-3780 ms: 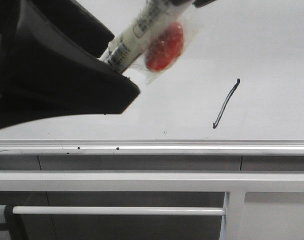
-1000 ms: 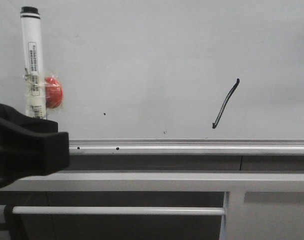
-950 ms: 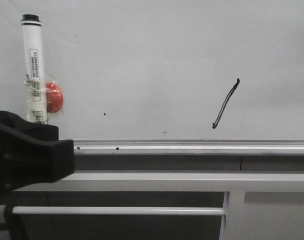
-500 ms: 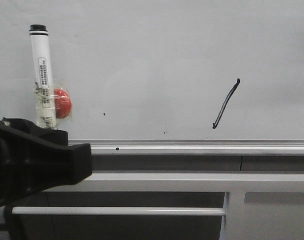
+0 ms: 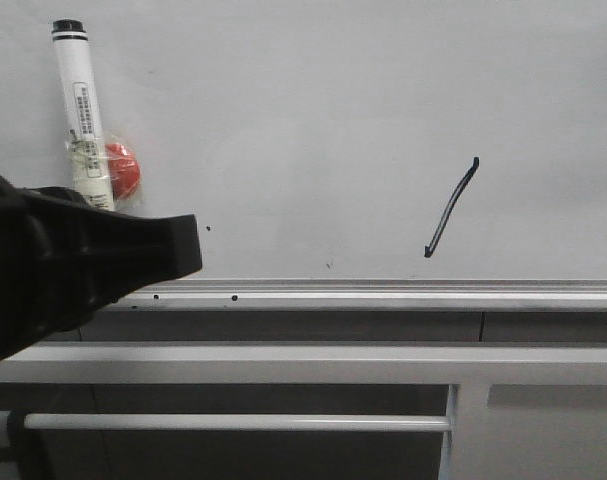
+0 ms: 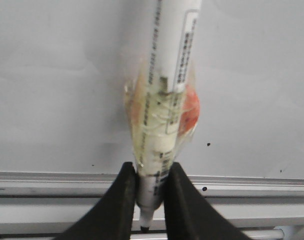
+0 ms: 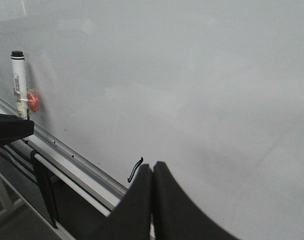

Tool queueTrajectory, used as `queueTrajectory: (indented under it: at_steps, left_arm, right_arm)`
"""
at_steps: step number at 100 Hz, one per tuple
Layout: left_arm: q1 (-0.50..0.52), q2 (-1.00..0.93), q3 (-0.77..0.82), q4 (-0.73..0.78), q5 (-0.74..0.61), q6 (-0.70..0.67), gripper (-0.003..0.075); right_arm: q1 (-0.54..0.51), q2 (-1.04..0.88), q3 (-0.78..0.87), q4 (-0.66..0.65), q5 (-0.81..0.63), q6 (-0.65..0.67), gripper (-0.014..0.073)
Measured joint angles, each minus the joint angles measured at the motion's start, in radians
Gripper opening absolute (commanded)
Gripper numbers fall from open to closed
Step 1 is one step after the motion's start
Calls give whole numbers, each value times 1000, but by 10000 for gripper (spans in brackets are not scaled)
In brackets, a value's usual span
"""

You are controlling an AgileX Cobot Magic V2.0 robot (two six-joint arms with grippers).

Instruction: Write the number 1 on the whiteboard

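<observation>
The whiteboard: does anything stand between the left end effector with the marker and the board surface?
Nothing visible does. The left end effector is shut on the marker, which stands upright before the whiteboard, left of the number 1. Only the red disc taped to the marker lies beside it.
</observation>
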Motion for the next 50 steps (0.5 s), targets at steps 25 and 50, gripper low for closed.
queueTrajectory:
  at_steps: [25, 50]
  left_arm:
    - [44, 0, -46, -2, -54, 69, -20]
    - [117, 0, -75, 8, -144, 101, -20]
  right_arm:
    - [0, 0, 0, -2, 0, 0, -64]
    - [0, 0, 0, -4, 0, 0, -64]
